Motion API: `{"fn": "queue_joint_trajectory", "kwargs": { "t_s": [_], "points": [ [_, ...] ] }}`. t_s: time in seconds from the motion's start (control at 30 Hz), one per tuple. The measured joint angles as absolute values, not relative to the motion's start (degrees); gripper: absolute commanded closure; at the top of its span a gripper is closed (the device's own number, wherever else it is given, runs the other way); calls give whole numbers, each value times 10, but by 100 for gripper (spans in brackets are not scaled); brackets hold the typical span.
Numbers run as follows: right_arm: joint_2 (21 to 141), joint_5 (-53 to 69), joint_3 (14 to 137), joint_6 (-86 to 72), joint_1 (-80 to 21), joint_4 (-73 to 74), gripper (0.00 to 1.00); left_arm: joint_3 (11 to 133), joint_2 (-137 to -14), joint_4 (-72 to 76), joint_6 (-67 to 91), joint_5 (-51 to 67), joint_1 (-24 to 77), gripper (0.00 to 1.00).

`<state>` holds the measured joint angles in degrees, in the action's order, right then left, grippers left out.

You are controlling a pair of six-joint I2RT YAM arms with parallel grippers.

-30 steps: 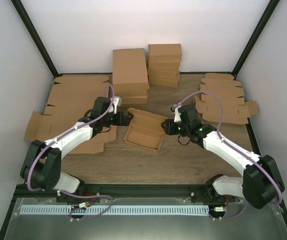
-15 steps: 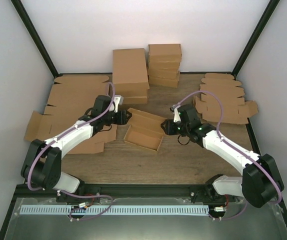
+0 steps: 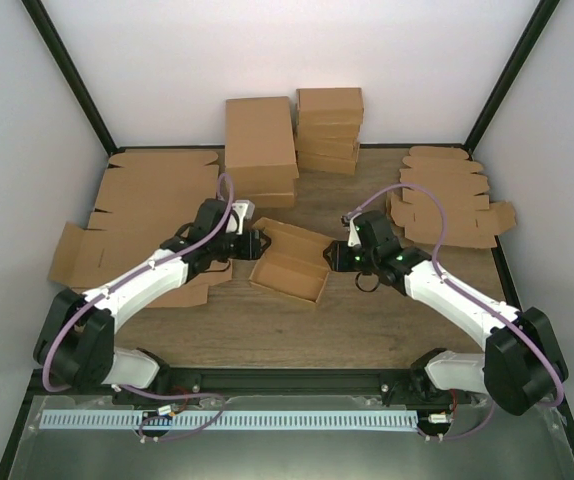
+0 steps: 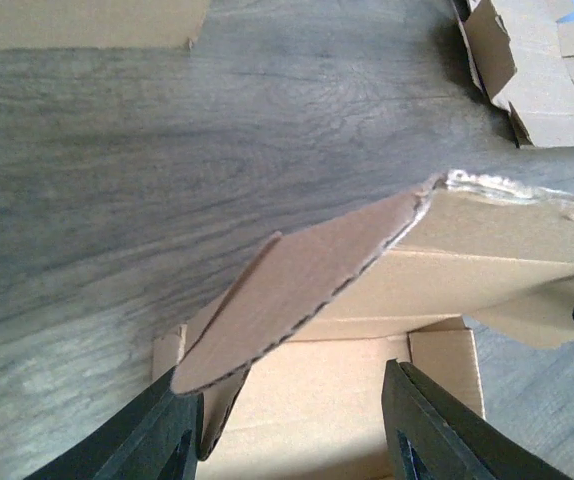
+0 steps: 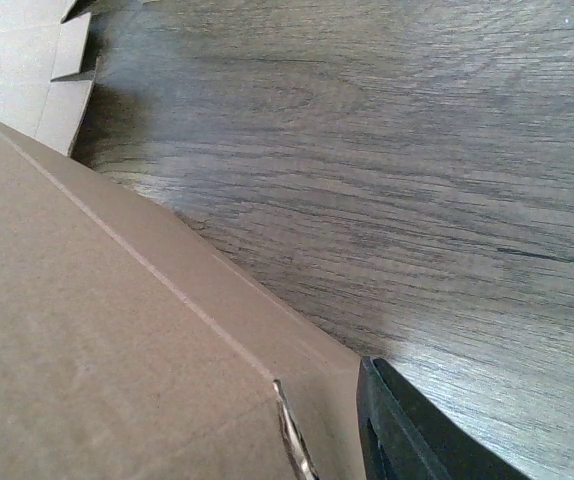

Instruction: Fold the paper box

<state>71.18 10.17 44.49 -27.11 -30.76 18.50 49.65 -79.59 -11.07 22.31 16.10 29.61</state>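
Cardboard flap [image 4: 297, 290] now between left fingers [image 4: 162, 440], just moved in at paper box [image 3: 289, 262] 9 o'clock end, half-narrowed, unclamped. Right fingers [image 5: 407, 430] against lid [image 5: 117, 330], grip unclear. Tuck looks next.

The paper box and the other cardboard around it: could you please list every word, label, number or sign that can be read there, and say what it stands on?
None: no words, labels, numbers or signs can be read in any view.
The paper box is plain brown, and so are the stacked boxes and the flat blanks.
The table shows only wood grain.
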Motion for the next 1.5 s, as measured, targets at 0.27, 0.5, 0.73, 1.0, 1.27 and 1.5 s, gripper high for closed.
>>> {"fn": "queue_joint_trajectory", "kwargs": {
  "t_s": [0.27,0.5,0.73,1.0,1.27,1.5],
  "points": [
    [712,94,445,-286,-319,185,61,472,-770,-118,267,145,322,48],
    [712,83,454,-306,-320,204,65,470,-767,-124,279,144,326,49],
    [712,70,487,-338,-322,242,69,470,-767,-135,293,142,327,62],
    [712,51,505,-389,-346,283,73,470,-767,-139,317,135,348,70],
    [712,28,509,-427,-366,304,62,470,-767,-143,343,104,367,75],
    [713,-9,509,-425,-368,340,61,470,-767,-157,343,75,368,76]
  ]
}}
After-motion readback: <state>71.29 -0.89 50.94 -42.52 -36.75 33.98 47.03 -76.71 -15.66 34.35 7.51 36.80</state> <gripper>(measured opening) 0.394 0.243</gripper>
